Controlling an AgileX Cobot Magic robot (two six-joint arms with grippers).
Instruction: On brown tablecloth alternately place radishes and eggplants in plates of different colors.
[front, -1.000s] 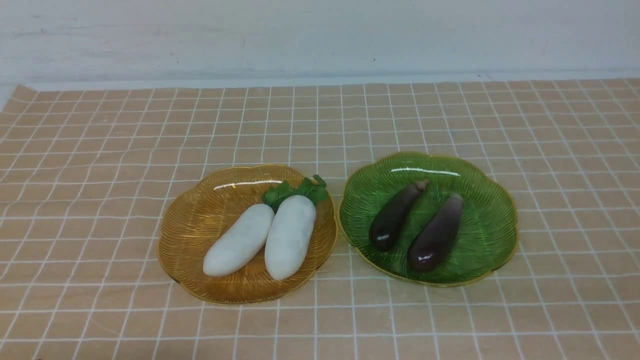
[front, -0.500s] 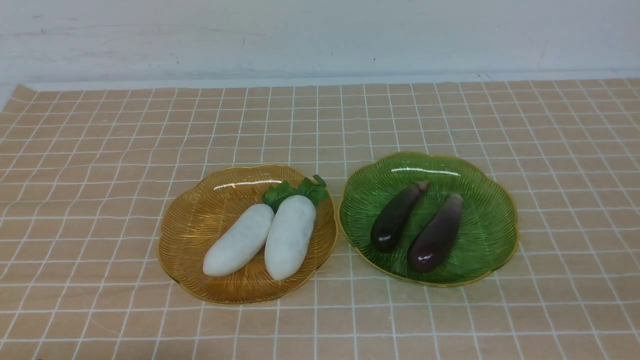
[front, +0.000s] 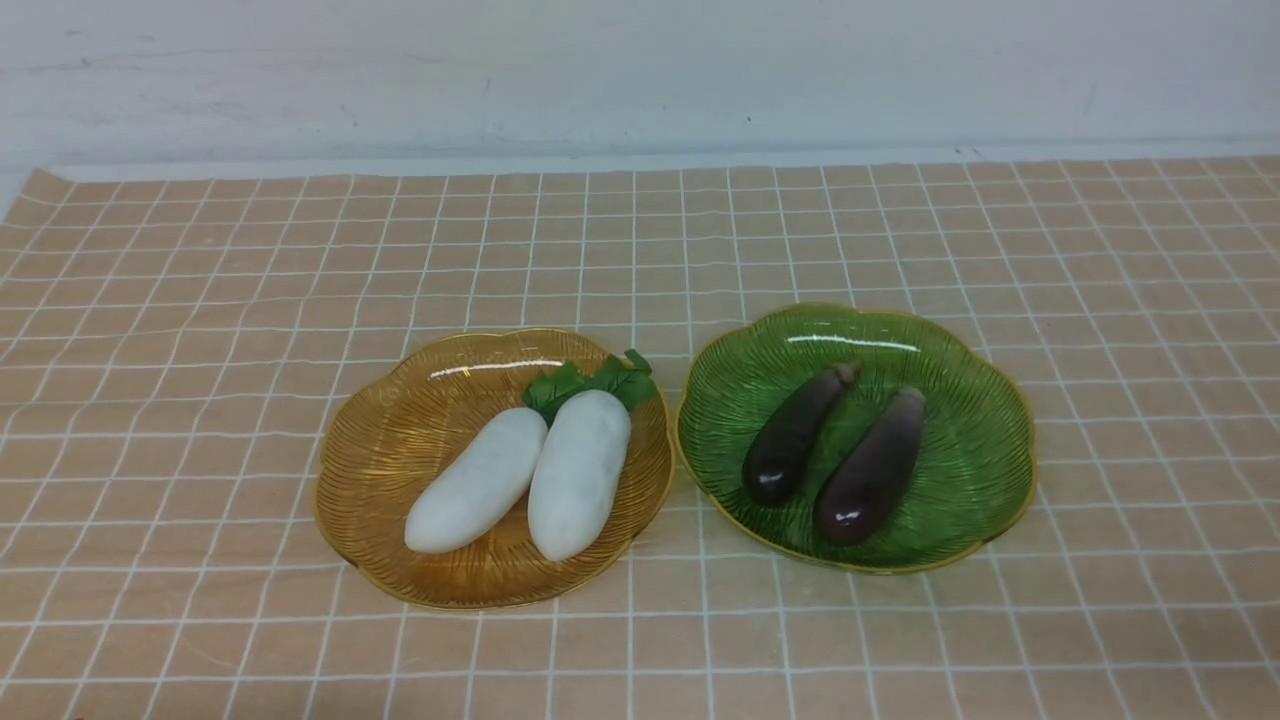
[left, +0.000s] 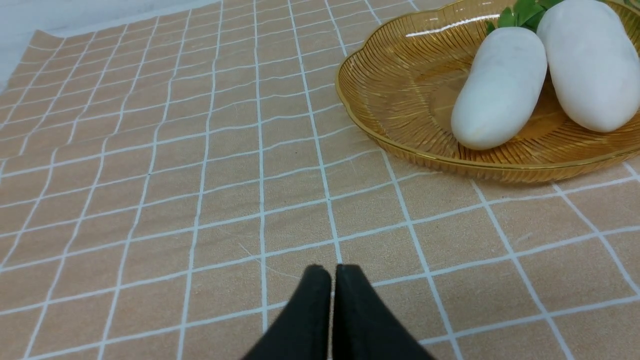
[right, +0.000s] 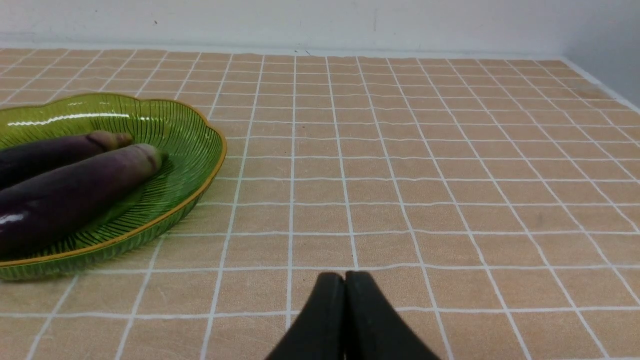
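Note:
Two white radishes (front: 480, 482) (front: 580, 472) with green tops lie side by side in the amber plate (front: 380, 450) on the brown tablecloth (front: 200, 300). Two dark purple eggplants (front: 795, 432) (front: 870, 468) lie in the green plate (front: 980, 440) just to its right. Neither arm shows in the front view. In the left wrist view my left gripper (left: 332, 270) is shut and empty over bare cloth, short of the amber plate (left: 390, 85) and its radishes (left: 500, 90). In the right wrist view my right gripper (right: 345, 276) is shut and empty, beside the green plate (right: 190, 145) with the eggplants (right: 70, 195).
A pale wall (front: 640, 70) rises behind the cloth's far edge. The cloth's left far corner (front: 45, 185) ends near the wall. A grey side wall (right: 610, 45) stands to the right of the table in the right wrist view.

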